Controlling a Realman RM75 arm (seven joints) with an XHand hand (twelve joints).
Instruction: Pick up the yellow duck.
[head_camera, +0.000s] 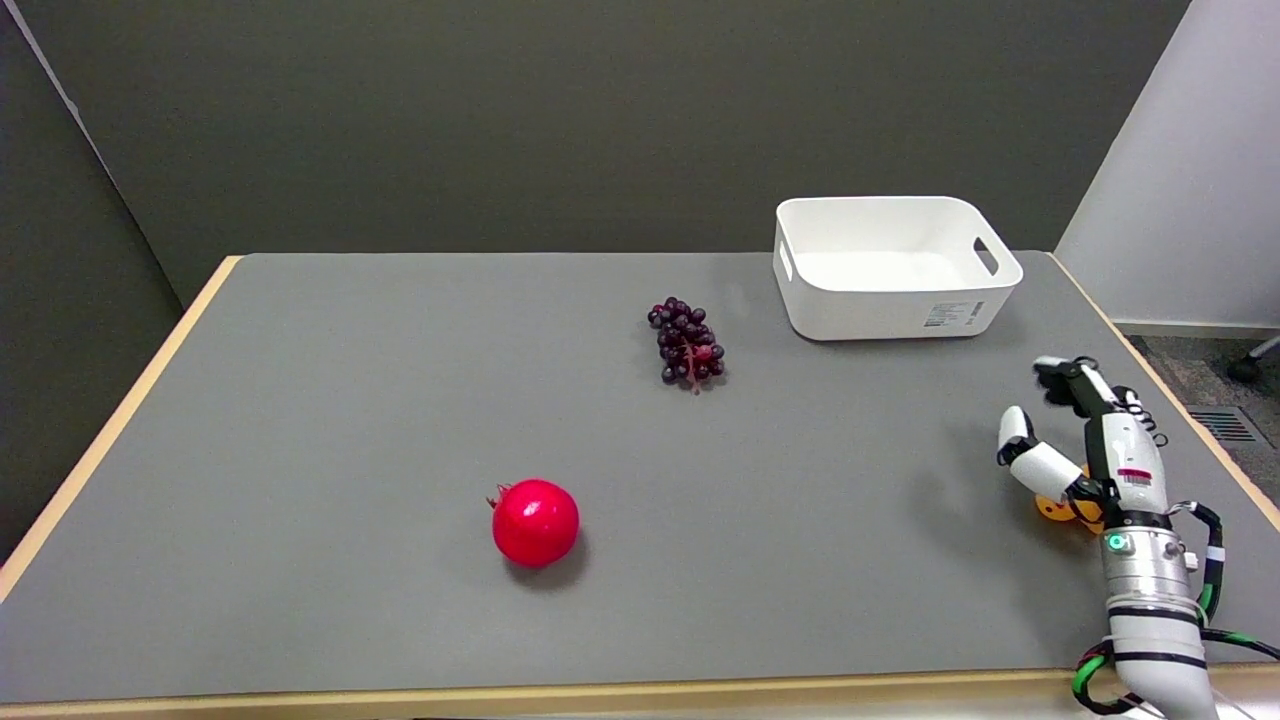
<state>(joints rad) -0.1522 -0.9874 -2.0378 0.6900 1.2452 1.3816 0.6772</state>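
The yellow duck (1062, 506) lies on the grey table near its right edge, mostly hidden behind my right hand. Only a small yellow-orange part shows below the palm. My right hand (1085, 450) hovers just over it with fingers spread apart and stretched upward. It holds nothing. The thumb points left, away from the duck.
A white bin (893, 265) stands at the back right. A bunch of dark grapes (687, 343) lies mid-table toward the back. A red pomegranate (535, 522) sits nearer the front. The table's right edge (1180, 400) runs close beside the hand.
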